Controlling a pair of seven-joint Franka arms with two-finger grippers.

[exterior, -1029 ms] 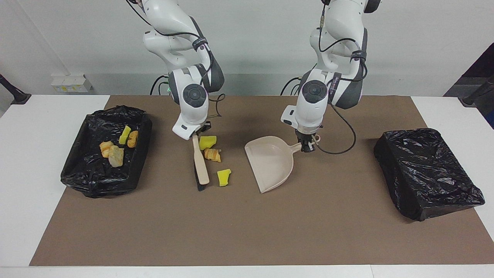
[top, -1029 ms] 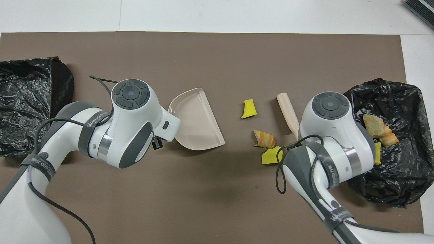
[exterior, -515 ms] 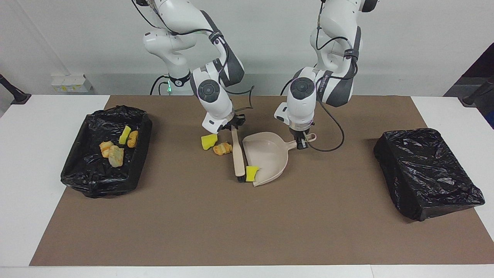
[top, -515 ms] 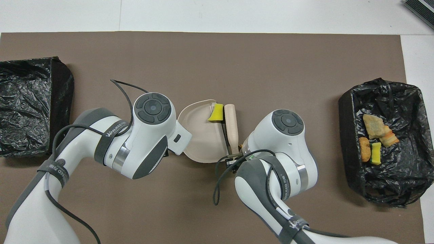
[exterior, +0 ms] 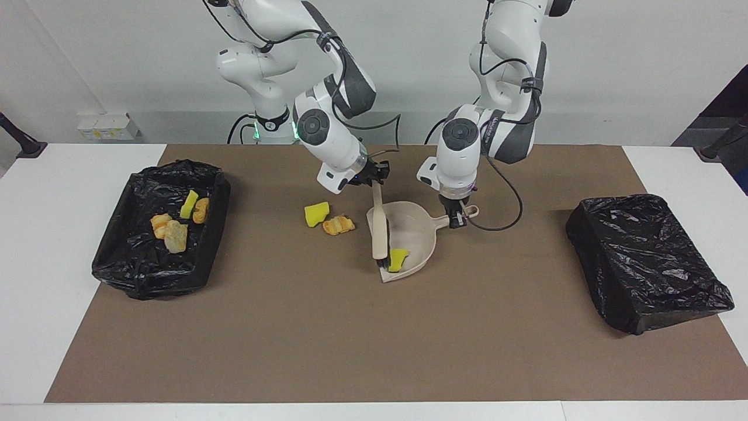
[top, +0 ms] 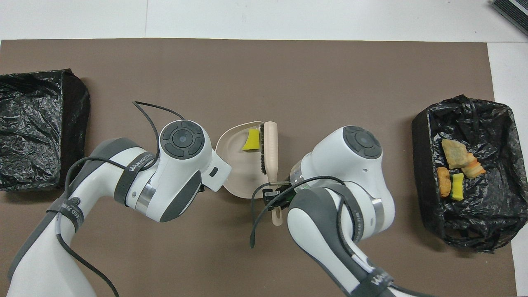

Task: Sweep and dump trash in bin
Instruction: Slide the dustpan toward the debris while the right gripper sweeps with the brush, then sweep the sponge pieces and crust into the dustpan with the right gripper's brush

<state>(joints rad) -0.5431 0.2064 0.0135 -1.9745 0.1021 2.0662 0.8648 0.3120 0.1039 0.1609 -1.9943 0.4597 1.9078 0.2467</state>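
A: Across the facing view?

B: Lined bin [exterior: 125, 266] holds scraps [exterior: 175, 225]. Two scraps [exterior: 328, 219] lie on the counter [exterior: 292, 327]. Right gripper [exterior: 374, 174] clamps the brush [exterior: 380, 231], pushing a yellow sponge [exterior: 399, 259] into the dustpan [exterior: 418, 231].

A: And the pan?

B: Left gripper [exterior: 457, 217] clamps its handle, steadying it. A second bin [exterior: 646, 260] sits at the left arm's end.

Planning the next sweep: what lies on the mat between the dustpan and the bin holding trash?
In the facing view, two scraps: a yellow sponge chunk and a tan-orange piece, both beside the dustpan. The stretch next to the bin is bare.
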